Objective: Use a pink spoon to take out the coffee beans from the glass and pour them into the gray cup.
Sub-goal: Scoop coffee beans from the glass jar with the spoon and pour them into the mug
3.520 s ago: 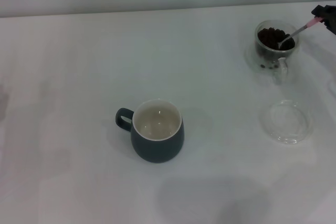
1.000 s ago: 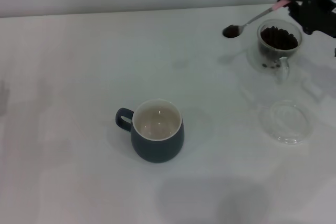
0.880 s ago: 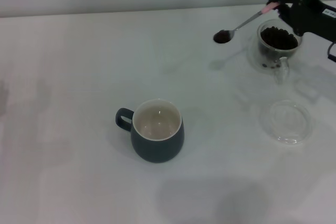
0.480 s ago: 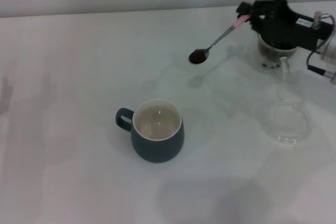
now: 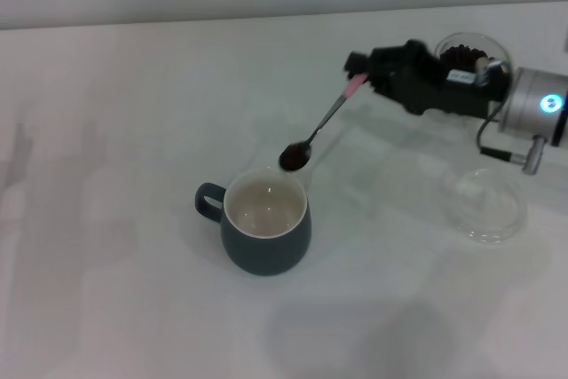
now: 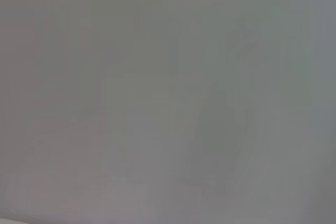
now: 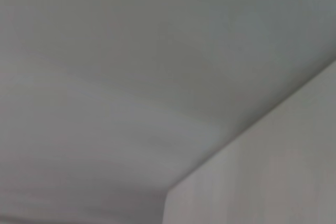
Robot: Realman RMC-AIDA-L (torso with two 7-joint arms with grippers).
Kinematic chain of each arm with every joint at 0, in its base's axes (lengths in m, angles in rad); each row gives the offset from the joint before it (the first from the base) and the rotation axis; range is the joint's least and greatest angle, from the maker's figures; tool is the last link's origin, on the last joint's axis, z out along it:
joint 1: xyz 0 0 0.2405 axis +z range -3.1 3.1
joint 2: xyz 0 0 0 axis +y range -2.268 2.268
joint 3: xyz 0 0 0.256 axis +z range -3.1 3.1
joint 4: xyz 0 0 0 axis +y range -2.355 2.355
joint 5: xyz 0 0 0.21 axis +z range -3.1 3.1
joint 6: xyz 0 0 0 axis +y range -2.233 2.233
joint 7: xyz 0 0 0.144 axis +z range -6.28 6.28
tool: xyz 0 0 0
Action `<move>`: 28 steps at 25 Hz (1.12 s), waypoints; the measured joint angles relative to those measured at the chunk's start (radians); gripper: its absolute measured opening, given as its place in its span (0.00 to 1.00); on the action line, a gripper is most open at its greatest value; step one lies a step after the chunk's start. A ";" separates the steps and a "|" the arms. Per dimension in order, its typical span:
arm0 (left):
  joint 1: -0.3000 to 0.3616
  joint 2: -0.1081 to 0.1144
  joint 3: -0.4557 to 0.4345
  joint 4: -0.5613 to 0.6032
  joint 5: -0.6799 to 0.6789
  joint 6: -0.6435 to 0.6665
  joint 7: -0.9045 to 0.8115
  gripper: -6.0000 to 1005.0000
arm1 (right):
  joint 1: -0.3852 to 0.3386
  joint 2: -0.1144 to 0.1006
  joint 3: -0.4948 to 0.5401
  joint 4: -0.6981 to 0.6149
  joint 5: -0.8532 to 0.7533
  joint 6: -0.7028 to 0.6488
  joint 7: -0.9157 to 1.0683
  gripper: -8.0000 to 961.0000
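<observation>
My right hand (image 5: pixel 362 71) is clamped on the pale pink end of the pink spoon (image 5: pixel 321 124), and the spoon slopes down and away from the hand toward my left. Its bowl carries a dark load of coffee beans (image 5: pixel 295 157) and hangs just above the far rim of the gray cup (image 5: pixel 265 235), which stands on the desk (image 5: pixel 124 113) below and to the left of the hand, its loop handle turned away from it. Behind the hand, partly hidden by the arm, the glass (image 5: pixel 468 51) shows its rim and more beans inside. A flat clear saucer (image 5: pixel 485 205) lies on the desk near the arm. I see nothing of my left hand in any view.
</observation>
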 joint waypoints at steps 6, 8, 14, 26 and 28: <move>-0.004 -0.003 -0.004 -0.002 0.000 0.005 0.000 0.76 | 0.029 0.005 -0.074 0.001 0.006 0.000 -0.032 0.16; -0.005 -0.003 -0.004 -0.004 0.000 0.005 0.000 0.76 | 0.038 0.005 -0.077 0.000 0.006 0.000 -0.061 0.16; -0.006 -0.003 -0.005 -0.002 -0.009 0.012 0.000 0.76 | 0.048 0.003 -0.077 -0.002 0.007 0.019 -0.177 0.16; -0.006 -0.003 -0.005 -0.001 -0.022 0.016 0.000 0.76 | 0.048 0.009 -0.088 -0.002 0.022 0.093 -0.466 0.16; -0.006 -0.003 -0.005 -0.001 -0.022 0.016 0.000 0.76 | 0.045 0.009 -0.088 0.000 0.031 0.094 -0.498 0.16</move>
